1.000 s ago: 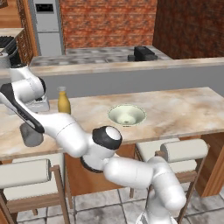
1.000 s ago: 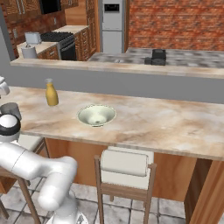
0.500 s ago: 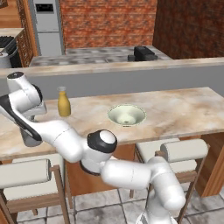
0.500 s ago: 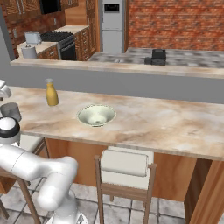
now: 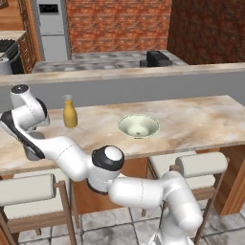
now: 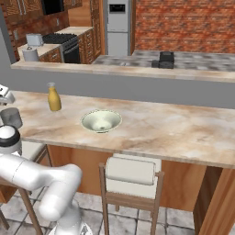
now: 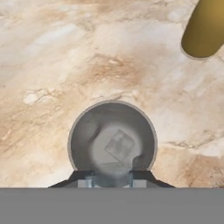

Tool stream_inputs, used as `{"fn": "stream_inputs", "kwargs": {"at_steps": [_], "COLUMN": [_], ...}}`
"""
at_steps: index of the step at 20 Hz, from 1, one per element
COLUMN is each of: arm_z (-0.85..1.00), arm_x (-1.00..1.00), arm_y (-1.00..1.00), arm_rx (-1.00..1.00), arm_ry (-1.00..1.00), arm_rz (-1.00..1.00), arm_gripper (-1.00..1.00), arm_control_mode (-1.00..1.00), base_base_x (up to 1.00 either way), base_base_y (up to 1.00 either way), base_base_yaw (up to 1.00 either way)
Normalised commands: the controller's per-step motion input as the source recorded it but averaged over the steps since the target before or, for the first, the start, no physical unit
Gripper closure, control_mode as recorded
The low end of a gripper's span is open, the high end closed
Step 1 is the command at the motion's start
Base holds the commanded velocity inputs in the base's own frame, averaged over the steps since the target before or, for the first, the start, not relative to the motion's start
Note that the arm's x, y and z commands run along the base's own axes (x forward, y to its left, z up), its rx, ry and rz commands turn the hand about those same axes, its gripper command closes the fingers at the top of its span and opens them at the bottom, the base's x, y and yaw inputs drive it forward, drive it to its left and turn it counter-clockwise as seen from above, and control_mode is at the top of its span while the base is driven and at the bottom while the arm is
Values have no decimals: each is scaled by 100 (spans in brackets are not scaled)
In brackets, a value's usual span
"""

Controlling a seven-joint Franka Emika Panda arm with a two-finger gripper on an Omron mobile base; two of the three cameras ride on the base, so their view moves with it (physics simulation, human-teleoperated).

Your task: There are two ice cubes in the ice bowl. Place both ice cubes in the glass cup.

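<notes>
Hand view looks straight down into the cup [image 7: 112, 138]: one cube [image 7: 120, 145] lies on its floor, a bit off-centre. My gripper [image 7: 112, 180] sits at the cup's near rim, fingers [image 7: 89, 180] well apart w/ a wide gap; nothing pinched that I can make out. A rounded yellow edge of the bottle [image 7: 204, 29] shows beyond the cup, apart from it, on the marbled worktop [image 7: 52, 65].

Left base view: my arm reaches out over the worktop's [image 5: 201, 119] left end and hides the cup. Bottle [image 5: 70, 112] stands upright just beside my wrist. Bowl [image 5: 139, 126] sits further along from the bottle, well apart, near the worktop's front edge. Its inside looks bare pale green, though a small cube would be hard to tell at this size.

Right base view gives what the left one lacks: the cup [image 6: 11, 118] itself, grey and upright at the worktop's [image 6: 183, 133] far left, w/ a bit of my white hand above it. Bottle [image 6: 54, 97] stands behind and beside the cup; bowl [image 6: 101, 121] is past the bottle, away from the cup. Can't make out the cup's contents here.
</notes>
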Motion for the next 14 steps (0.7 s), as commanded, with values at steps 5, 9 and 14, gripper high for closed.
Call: {"fn": "stream_inputs", "kwargs": {"at_steps": [5,9,14], "arm_z": [-23,-33,-23], "arm_x": [14,0,8], "arm_y": [0,0,1], "arm_rx": [1,0,0], "arm_ry": [-5,0,0], "arm_rz": [0,0,0], "arm_gripper": [100,100,-100], "arm_control_mode": [-100,-100,-100], "base_base_x": [0,0,0], "base_base_y": [0,0,0], "base_base_yaw": [0,0,0]}}
